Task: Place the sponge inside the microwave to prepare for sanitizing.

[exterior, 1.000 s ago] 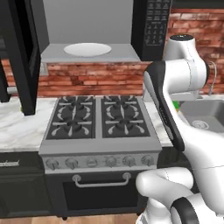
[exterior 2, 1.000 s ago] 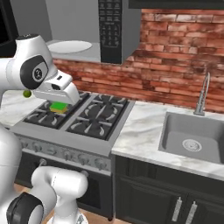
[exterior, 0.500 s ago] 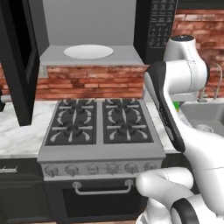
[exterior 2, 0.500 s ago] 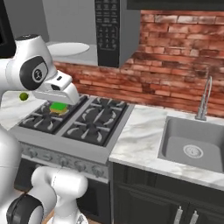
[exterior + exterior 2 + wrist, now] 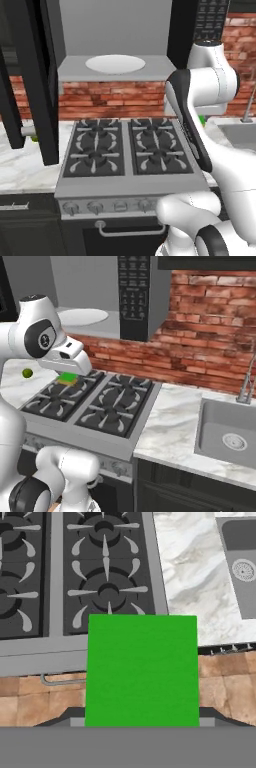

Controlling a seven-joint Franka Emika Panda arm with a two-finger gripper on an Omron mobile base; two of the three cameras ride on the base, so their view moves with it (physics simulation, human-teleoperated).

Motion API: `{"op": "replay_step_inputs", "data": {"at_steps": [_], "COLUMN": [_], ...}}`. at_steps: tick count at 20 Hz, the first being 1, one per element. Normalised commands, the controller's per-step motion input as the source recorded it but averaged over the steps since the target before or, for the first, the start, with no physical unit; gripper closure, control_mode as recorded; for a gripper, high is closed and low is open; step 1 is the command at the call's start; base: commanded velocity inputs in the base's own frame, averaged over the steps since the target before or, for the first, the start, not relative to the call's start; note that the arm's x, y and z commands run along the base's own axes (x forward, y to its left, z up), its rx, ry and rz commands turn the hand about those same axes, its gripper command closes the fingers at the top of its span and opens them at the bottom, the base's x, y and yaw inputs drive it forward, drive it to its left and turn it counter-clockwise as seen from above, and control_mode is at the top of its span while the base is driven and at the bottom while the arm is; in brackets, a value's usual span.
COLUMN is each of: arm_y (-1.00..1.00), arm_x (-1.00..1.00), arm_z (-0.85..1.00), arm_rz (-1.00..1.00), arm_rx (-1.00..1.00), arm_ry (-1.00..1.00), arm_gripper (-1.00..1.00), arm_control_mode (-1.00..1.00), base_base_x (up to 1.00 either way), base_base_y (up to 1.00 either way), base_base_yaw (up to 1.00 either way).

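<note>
The microwave [image 5: 115, 30] hangs above the stove with its black door [image 5: 30, 80] swung open to the left. Its light grey inside holds a pale round plate [image 5: 115, 64]. The keypad strip [image 5: 134, 296] is on its right side. My gripper [image 5: 67, 375] hovers in front of the stove's right-hand burners, below and in front of the microwave's opening. It is shut on the sponge [image 5: 67, 378], a small green block. In the hand view the sponge [image 5: 142, 669] hides the fingertips and covers the stove's front edge.
A four-burner gas stove [image 5: 127, 150] sits below the microwave. Marble counter [image 5: 170, 421] runs to a sink [image 5: 230, 436] with a faucet on the right. A small green ball [image 5: 27, 373] lies on the left counter. Red brick wall [image 5: 210, 321] is behind.
The whole scene has slid right and down in both base views, so the base has driven. The arm keeps its pose with the sponge held.
</note>
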Motion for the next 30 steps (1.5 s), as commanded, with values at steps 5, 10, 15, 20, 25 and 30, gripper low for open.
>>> {"op": "replay_step_inputs", "data": {"at_steps": [5, 10, 15, 20, 25, 30], "arm_y": [0.0, 0.0, 0.0, 0.0, 0.0, 0.0], "arm_x": [0.0, 0.0, 0.0, 0.0, 0.0, 0.0], "arm_z": [0.0, 0.0, 0.0, 0.0, 0.0, 0.0], "arm_rz": [0.0, 0.0, 0.0, 0.0, 0.0, 0.0], "arm_rx": [0.0, 0.0, 0.0, 0.0, 0.0, 0.0], "arm_ry": [0.0, 0.0, 0.0, 0.0, 0.0, 0.0], "arm_gripper": [1.0, 1.0, 1.0, 1.0, 1.0, 1.0], "arm_control_mode": [1.0, 1.0, 1.0, 1.0, 1.0, 1.0], "base_base_x": [0.29, 0.29, 0.4, 0.36, 0.46, 0.27], "base_base_y": [0.39, 0.1, 0.02, 0.1, 0.01, 0.0], "base_base_yaw": [0.01, 0.1, 0.19, 0.2, 0.18, 0.13]}}
